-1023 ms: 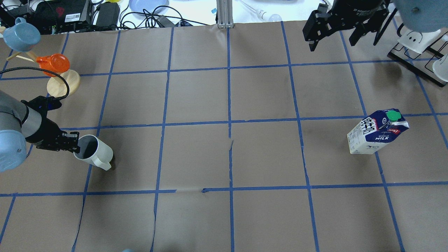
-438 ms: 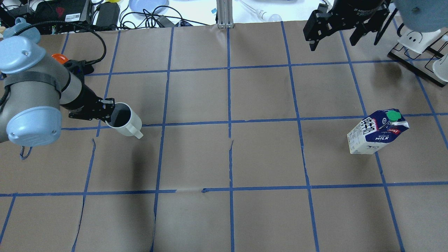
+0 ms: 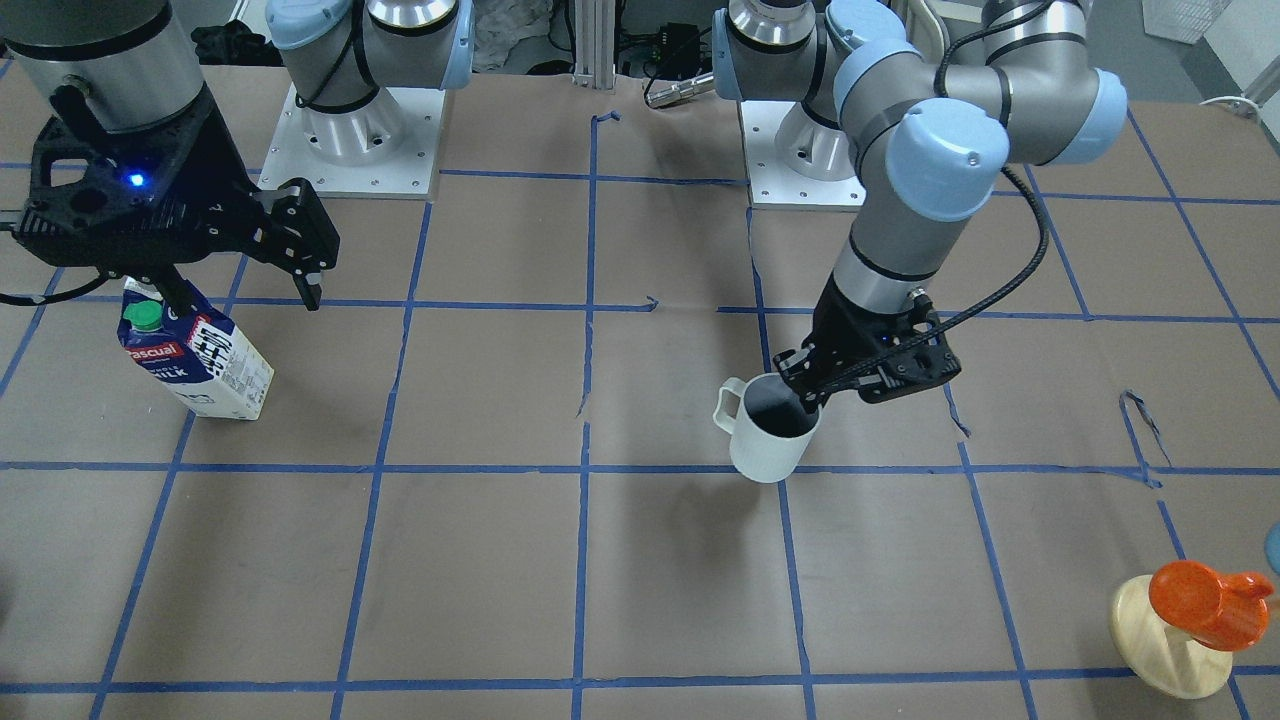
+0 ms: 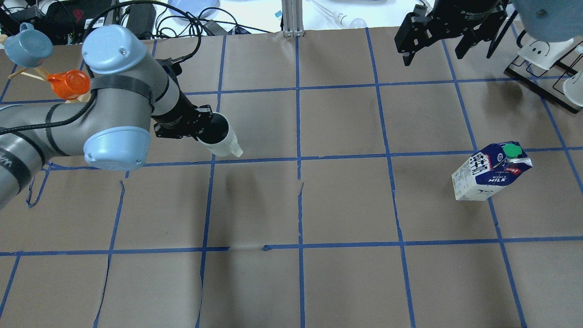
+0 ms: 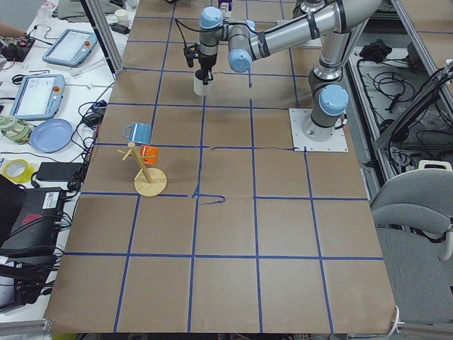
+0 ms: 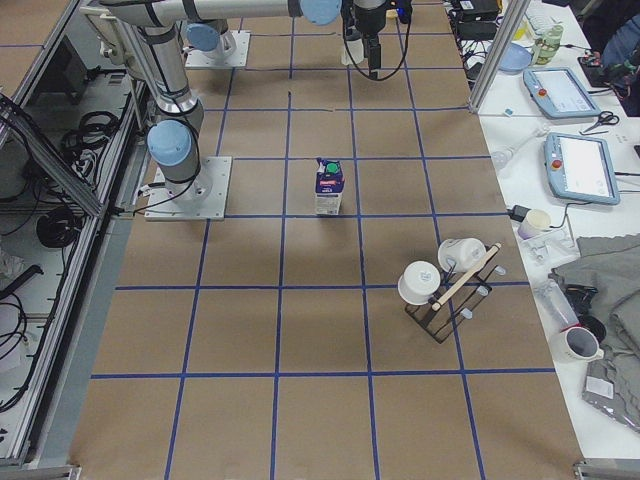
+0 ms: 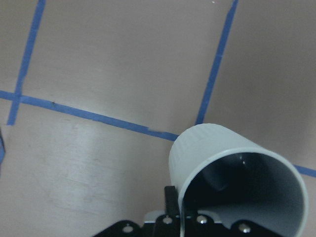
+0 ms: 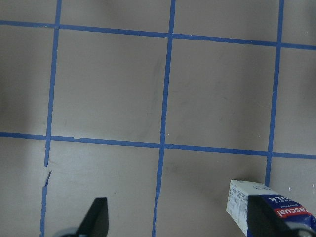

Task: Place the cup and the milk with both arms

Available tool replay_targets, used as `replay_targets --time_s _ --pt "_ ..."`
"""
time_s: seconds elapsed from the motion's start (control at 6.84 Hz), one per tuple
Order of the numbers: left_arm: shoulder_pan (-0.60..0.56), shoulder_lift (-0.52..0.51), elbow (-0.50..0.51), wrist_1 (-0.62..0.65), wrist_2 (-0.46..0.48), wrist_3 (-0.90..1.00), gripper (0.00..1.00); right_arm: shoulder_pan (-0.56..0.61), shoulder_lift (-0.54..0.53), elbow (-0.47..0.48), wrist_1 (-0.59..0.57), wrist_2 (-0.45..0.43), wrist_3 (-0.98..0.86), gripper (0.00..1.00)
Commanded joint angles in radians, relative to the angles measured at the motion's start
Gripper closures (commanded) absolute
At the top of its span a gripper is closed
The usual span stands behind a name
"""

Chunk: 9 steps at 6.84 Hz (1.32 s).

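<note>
Cup (image 4: pixel 222 140) aloft, left claw (image 4: pixel 201 132) on rim

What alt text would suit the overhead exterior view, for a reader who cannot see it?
The left gripper holds the white cup by its rim over the brown, blue-taped table. The milk carton stands at the right; the open right gripper hangs beyond it.

cup (image 3: pixel 765 458): white, aloft, mouth up (handle sideways) | milk (image 4: pixel 483 179): blue-white carton, upright
</note>
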Motion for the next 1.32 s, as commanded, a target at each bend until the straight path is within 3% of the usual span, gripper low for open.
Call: replay_targets --time_s 0.0,0.44,1.17 --pt "-0.089 -0.140 0.106 0.103 -0.039 -0.215 1.00 0.000 0.001 0.000 0.000 0.000 0.000 0.00" --pt "-0.173 -0.281 0.251 0.109 -0.027 -0.332 1.00 0.000 0.003 0.000 0.010 -0.003 0.000 0.00" --pt "-0.226 -0.331 0.285 0.109 0.012 -0.346 1.00 -0.015 0.009 0.002 0.010 -0.012 -0.008 0.00"
